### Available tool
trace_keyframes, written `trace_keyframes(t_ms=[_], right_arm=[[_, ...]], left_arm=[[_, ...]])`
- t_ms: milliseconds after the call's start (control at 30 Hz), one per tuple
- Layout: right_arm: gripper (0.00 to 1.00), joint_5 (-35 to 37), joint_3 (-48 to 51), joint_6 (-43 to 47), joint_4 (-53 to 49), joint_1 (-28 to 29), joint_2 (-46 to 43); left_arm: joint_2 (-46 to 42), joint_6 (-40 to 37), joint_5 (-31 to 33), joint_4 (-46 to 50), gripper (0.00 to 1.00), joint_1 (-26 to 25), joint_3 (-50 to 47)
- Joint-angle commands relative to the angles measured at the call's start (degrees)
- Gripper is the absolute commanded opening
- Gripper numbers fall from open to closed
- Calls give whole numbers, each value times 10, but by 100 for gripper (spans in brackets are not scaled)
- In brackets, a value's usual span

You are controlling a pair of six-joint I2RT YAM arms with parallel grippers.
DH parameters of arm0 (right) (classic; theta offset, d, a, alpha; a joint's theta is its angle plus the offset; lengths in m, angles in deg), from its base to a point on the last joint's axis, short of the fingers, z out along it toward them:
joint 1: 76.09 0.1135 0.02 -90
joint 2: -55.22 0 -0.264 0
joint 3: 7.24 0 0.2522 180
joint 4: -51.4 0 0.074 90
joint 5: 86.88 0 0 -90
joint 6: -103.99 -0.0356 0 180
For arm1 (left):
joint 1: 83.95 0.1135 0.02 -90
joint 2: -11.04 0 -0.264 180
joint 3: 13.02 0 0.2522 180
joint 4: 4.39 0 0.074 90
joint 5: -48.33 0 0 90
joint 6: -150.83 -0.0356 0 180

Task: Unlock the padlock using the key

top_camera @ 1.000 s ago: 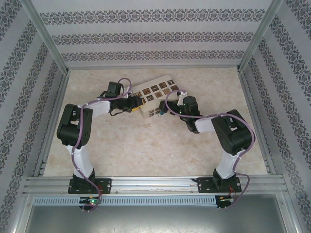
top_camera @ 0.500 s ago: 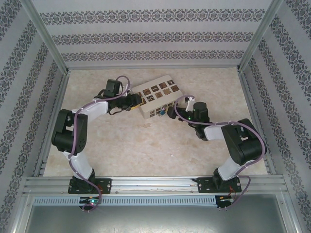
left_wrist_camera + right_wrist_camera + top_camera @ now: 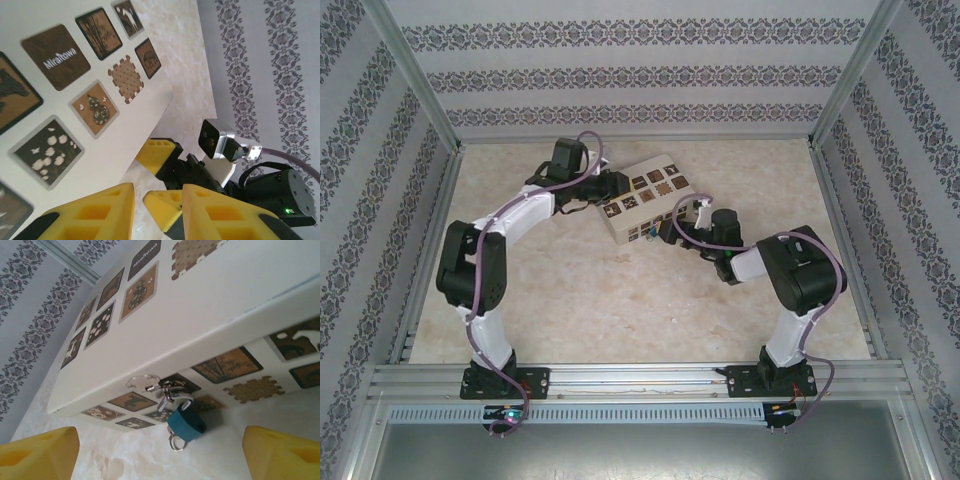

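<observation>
The right fingers [image 3: 42,452], yellow and blocky, stand spread wide with nothing between them. Just beyond them the small blue-bodied padlock [image 3: 186,424] with a thin silvery shackle hangs against the side wall of the cream box [image 3: 210,315], which is topped with dark picture tiles. The left fingers [image 3: 100,212] sit slightly apart, empty, by the box's top edge. The box rests on the marbled beige counter [image 3: 620,310].

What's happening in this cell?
Two arms flank a cream box. A small blue padlock hangs on the box's front side. The right hand faces it, open and holding nothing. The left hand is over the box's top near its edge, open too, gripping nothing.
</observation>
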Motion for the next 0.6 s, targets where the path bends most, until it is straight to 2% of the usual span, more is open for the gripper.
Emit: trace_keyframes(t_ms=[0,300,567], right_arm=[[84,-23,-21,-22,49,9,24],[83,-39,-44,-29,66,13,66],[79,-67,-70,-30,80,13,99]], left_arm=[[39,-7,-13,45,28,-12,33],[109,-40,5,92,26,-18,97],[127,-59,24,108,26,-18,87]])
